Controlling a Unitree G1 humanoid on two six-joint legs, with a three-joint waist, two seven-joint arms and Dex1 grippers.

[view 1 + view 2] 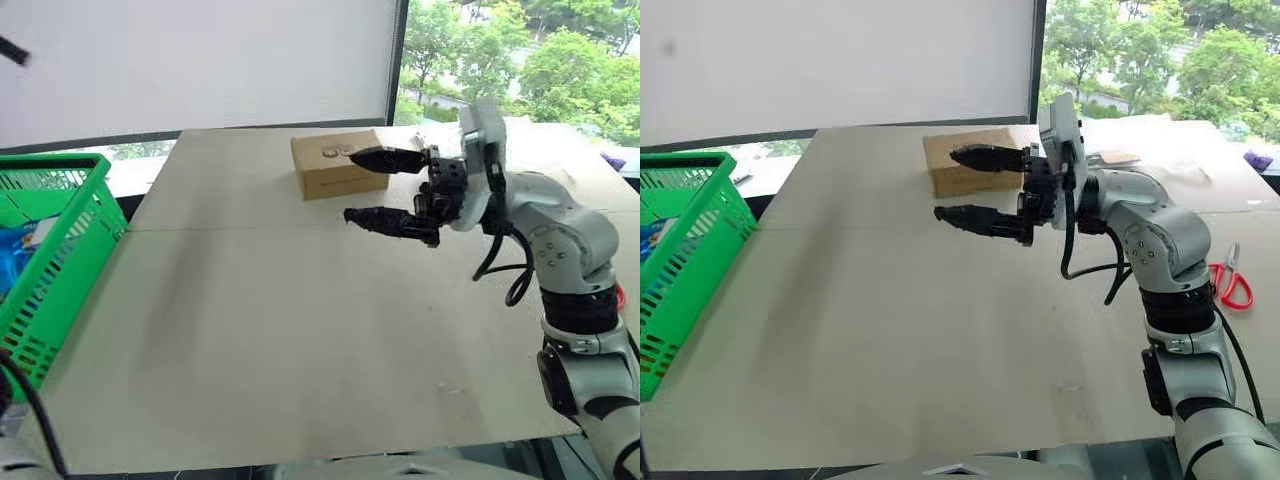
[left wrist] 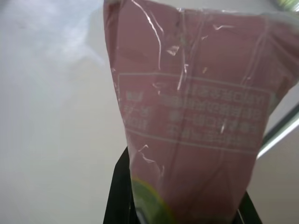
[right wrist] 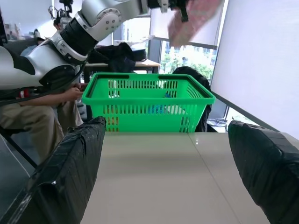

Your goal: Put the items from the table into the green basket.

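Right gripper [image 1: 378, 188]: fingers spread wide, holding nothing — raised above the table [image 1: 300, 340] in front of the box [image 1: 325, 168] near the far edge. Left gripper [image 3: 180, 11]: closed on the pink plastic bag above the basket [image 3: 149, 105] at the left edge. Scissors [image 1: 1232, 280] — right edge.

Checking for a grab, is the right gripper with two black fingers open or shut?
Open: right gripper fingers stand wide apart, nothing between them.
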